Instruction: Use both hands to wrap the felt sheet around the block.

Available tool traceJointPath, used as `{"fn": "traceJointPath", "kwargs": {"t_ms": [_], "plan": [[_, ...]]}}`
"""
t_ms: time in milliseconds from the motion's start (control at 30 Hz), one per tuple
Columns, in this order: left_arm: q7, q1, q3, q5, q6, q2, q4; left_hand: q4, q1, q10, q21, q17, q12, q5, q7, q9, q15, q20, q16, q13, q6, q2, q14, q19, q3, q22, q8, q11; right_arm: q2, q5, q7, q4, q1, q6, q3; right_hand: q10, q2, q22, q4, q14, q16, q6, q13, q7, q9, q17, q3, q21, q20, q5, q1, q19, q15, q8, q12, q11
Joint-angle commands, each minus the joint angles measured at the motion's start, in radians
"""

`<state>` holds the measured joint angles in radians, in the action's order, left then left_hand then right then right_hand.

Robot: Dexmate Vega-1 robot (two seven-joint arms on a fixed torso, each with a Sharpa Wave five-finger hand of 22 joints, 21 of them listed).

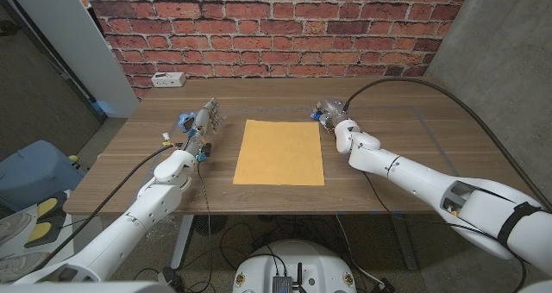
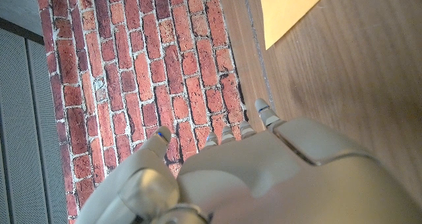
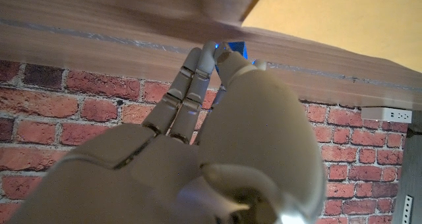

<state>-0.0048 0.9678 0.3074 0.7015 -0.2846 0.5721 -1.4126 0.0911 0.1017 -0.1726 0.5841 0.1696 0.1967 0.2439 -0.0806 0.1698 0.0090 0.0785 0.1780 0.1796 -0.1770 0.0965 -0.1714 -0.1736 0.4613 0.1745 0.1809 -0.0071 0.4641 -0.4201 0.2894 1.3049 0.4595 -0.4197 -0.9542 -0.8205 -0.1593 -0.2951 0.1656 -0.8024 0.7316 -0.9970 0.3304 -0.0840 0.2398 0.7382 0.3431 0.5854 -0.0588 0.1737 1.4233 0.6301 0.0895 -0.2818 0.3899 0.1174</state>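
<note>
The head view looks down from above the near edge of the wooden table [image 1: 388, 155], facing twelve o'clock toward the brick wall [image 1: 276, 26], far enough to take in both arms. The left wrist view sits close behind the left hand [image 2: 264, 178], turned sideways, facing that wall. The right wrist view sits close behind the right hand [image 3: 198, 158], upside down. All three share the yellow felt sheet [image 1: 280, 152], table and wall.
</note>
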Motion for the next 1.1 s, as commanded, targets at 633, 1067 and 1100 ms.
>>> {"fn": "traceJointPath", "kwargs": {"t_ms": [633, 1067, 1100], "plan": [[-0.013, 0.03, 0.004, -0.001, -0.005, 0.019, -0.041, -0.001, -0.003, -0.126, -0.01, 0.004, 0.001, 0.008, -0.005, 0.004, 0.002, 0.0, 0.005, 0.003, -0.041, -0.005, -0.1, -0.086, -0.002, 0.003, 0.0, 0.002, 0.119, -0.13, 0.016, 0.321, 0.153, 0.073, 0.059, -0.047, -0.003, -0.019, -0.011, -0.024, -0.027, -0.019, 0.079, -0.001, 0.01, 0.035, -0.001, 0.062, -0.128, 0.006, 0.024, -0.026, 0.147, -0.007, 0.081, -0.043], [-0.005, 0.078, -0.001, -0.006, -0.027, 0.028, -0.082, -0.002, -0.002, -0.124, -0.015, 0.004, 0.002, 0.009, -0.004, 0.004, 0.003, -0.001, 0.005, 0.003, -0.04, -0.005, -0.098, -0.082, -0.004, 0.004, 0.0, 0.004, 0.149, -0.169, -0.034, 0.382, 0.192, 0.168, 0.071, -0.048, -0.002, -0.023, -0.013, -0.031, -0.039, -0.021, 0.091, 0.0, 0.013, 0.047, -0.002, 0.088, -0.128, 0.007, 0.027, -0.035, 0.147, -0.005, 0.086, -0.04], [-0.003, 0.081, -0.002, -0.007, -0.028, 0.029, -0.085, -0.002, -0.002, -0.126, -0.015, 0.004, 0.001, 0.009, -0.005, 0.004, 0.003, -0.001, 0.005, 0.003, -0.04, -0.004, -0.098, -0.081, -0.004, 0.004, 0.0, 0.0, 0.149, -0.172, -0.037, 0.383, 0.193, 0.175, 0.072, -0.049, -0.002, -0.023, -0.013, -0.032, -0.04, -0.022, 0.092, 0.0, 0.013, 0.049, -0.002, 0.091, -0.127, 0.007, 0.027, -0.036, 0.147, -0.005, 0.087, -0.036]]}}
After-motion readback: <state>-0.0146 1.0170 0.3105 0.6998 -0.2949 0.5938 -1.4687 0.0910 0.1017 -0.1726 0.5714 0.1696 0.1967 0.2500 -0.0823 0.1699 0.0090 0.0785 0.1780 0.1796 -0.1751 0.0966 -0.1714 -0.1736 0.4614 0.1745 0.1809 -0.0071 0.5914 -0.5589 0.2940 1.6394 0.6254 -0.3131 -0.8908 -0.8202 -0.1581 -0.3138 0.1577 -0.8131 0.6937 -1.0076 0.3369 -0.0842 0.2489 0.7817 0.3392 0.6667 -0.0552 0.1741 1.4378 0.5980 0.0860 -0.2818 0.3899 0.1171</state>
